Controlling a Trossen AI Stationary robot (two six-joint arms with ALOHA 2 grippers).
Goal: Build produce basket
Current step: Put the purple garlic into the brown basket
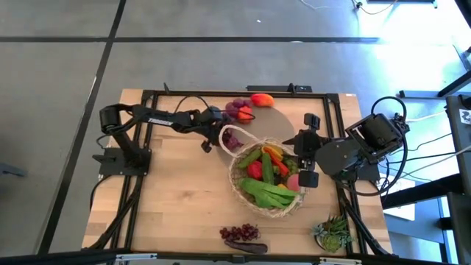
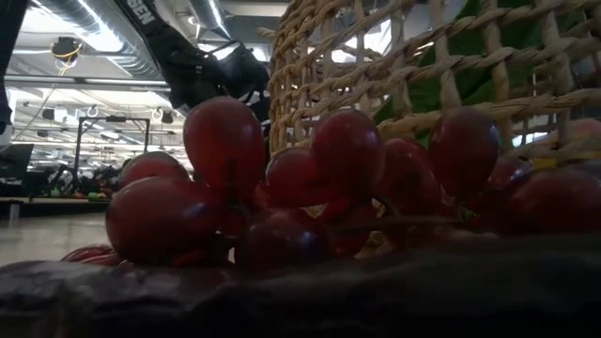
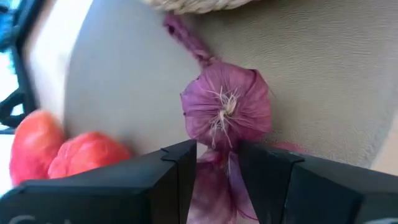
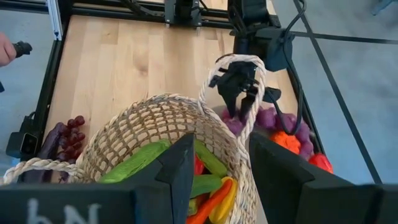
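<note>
From the high view you see the round tan woven wicker basket (image 1: 271, 208) sitting right of the wooden table's (image 1: 176, 199) centre, with its thin loop handle (image 1: 237, 132) arching toward the far side and a heap of toy produce (image 1: 269, 177) inside: green stalks, a red pepper, yellow and orange pieces. Your left gripper (image 1: 221, 125) reaches across to the far side of the basket beside that handle, next to a string of purple toy onions (image 1: 239, 109) and a red-orange toy pepper (image 1: 262, 100) near the far edge. Your right gripper (image 1: 302, 165) hangs high above the basket's right rim, a dark purple bunch of toy grapes (image 1: 241, 233) lies at the near edge, and a spiky green potted plant (image 1: 333, 232) stands at the near right corner. In the low view the grapes (image 2: 282, 192) fill the foreground, with the wicker wall of the basket (image 2: 413, 75) rising just behind them. In the left wrist view your left gripper (image 3: 217, 165) has its fingers narrowly apart with a purple onion piece between them, but you cannot tell whether they truly clamp it; another onion bulb (image 3: 227, 106) hangs just beyond. In the right wrist view your right gripper (image 4: 221, 165) holds its fingers parted high above the basket, and you see the left gripper (image 4: 239, 93) by the handle.
</note>
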